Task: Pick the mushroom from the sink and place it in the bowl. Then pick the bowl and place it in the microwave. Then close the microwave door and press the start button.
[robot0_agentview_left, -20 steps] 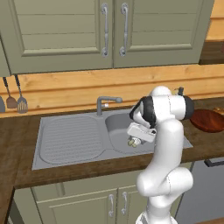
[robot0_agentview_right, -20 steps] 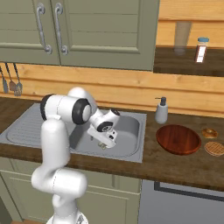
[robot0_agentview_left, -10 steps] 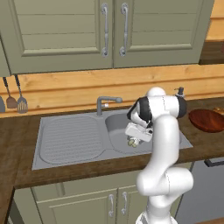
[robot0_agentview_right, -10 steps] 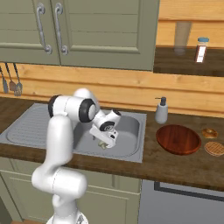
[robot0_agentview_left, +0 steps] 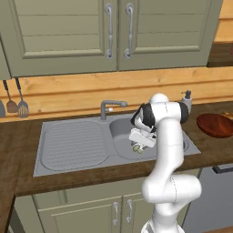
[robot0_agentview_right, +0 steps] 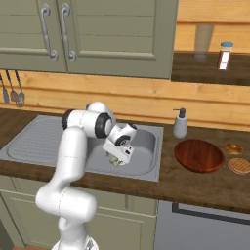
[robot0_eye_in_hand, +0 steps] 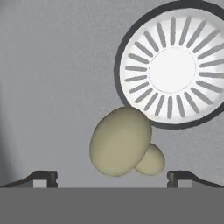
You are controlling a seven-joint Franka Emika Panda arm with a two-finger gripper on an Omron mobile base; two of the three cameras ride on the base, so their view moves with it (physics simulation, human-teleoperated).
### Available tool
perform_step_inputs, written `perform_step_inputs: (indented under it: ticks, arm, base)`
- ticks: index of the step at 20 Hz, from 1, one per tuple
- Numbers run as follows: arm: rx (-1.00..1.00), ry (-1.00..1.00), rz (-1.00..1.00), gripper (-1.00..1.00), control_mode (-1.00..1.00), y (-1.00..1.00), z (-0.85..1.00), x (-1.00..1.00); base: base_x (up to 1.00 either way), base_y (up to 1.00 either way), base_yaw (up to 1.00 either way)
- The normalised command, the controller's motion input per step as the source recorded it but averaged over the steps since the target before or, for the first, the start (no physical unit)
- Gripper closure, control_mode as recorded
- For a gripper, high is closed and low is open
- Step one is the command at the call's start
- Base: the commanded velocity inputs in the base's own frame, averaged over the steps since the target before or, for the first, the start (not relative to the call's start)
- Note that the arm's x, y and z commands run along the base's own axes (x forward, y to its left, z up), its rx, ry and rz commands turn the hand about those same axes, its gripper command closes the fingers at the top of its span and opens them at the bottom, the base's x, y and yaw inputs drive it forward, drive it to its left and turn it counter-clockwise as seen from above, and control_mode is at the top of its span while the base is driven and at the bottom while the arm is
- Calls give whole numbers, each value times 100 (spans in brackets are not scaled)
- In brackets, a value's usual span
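Moved: arm's dipped a bit lower into the sink [robot0_agentview_left: 82, 145] since before.
Tool [robot0_eye_in_hand: 112, 178]: wide open, empty.
Mushroom [robot0_eye_in_hand: 121, 141]: between the fingertips, stem pointing right, beside the drain [robot0_eye_in_hand: 173, 68].

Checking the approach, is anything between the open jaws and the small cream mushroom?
Nothing: in the hand view bare grey sink floor surrounds the small cream mushroom.

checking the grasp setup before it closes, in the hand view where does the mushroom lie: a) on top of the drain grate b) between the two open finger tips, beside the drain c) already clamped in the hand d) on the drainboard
b, the mushroom lies on the sink floor next to the drain, centred between the spread finger tips of the open hand.
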Motion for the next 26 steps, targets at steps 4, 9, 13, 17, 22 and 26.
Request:
perform_step_inputs:
  ticks: [4,9,13,17,22,26]
  arm:
    - [0,0,0,-100,-100,0,-28,10]
    - [0,0,0,-100,-100,0,-27,10]
    - [0,0,0,100,-100,7,-21,15]
    - [0,1,0,100,-100,11,-22,7]
    - [0,5,0,100,-100,4,-8,1]
    - [0,-1,0,100,-100,-3,39,-13]
  base:
    - [0,0,0]
    - [0,0,0]
    - [0,0,0]
    - [0,0,0]
    - [0,0,0]
    - [0,0,0]
